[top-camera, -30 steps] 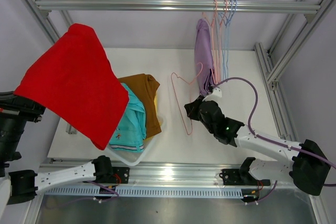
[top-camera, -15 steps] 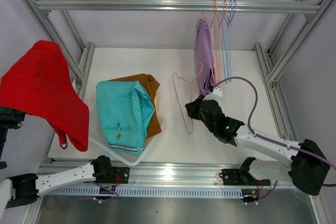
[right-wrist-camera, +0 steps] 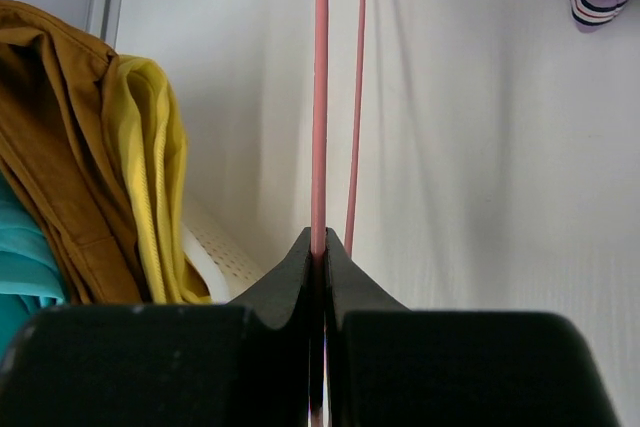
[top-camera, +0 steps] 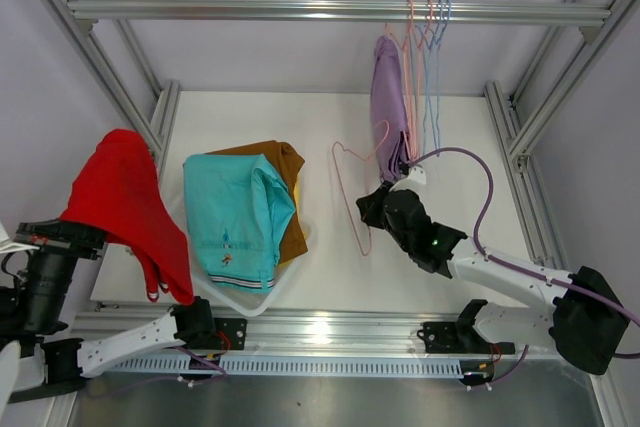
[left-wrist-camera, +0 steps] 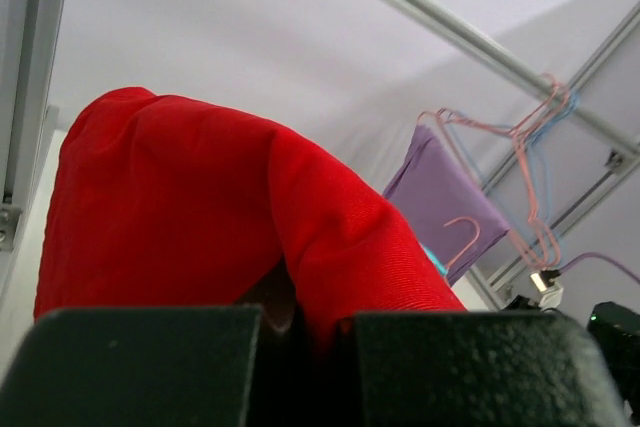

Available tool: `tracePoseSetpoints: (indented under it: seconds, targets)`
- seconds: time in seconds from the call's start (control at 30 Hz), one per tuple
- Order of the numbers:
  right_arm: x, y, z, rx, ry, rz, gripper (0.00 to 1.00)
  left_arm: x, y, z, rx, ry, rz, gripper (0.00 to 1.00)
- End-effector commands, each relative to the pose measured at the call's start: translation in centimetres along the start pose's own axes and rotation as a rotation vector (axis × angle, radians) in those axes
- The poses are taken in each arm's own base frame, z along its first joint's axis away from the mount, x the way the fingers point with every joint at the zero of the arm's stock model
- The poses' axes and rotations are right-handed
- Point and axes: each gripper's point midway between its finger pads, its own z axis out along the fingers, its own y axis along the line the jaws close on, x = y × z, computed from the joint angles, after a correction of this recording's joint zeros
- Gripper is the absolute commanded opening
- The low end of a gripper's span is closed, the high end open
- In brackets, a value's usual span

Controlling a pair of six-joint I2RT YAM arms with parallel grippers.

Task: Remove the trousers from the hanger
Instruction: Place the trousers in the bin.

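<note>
Risk: red trousers, clamped in left gripper, miss white bin if released here; right gripper pinches pink hanger.

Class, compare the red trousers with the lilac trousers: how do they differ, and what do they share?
The red trousers are clamped by the shut left gripper; the lilac trousers hang below the rail. The red pair is at the near left, the lilac pair at the back right. Both hang limp.
</note>
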Motion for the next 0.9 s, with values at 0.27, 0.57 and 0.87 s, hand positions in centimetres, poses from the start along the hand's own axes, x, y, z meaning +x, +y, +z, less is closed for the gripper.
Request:
tracePoseSetpoints:
  seconds: [0.27,0.57,0.87]
  targets:
    - [-1.3,-0.1,-0.3,-0.037,-0.043,0.035,0.00,2.1,0.2,0.3,-0.040,0.007,-0.050,0.01]
    - [-2.2,-0.1,-1.0,-0.053,-0.068,0.025,0.00,7.6,-1.7,1.9,-0.060,0.075,-0.001,0.01]
    - [-2.4,0.2,-2.0,-0.094,-0.067,0.017,0.00,14.4,-6.6,6.0,-0.096,0.172,0.121,0.01]
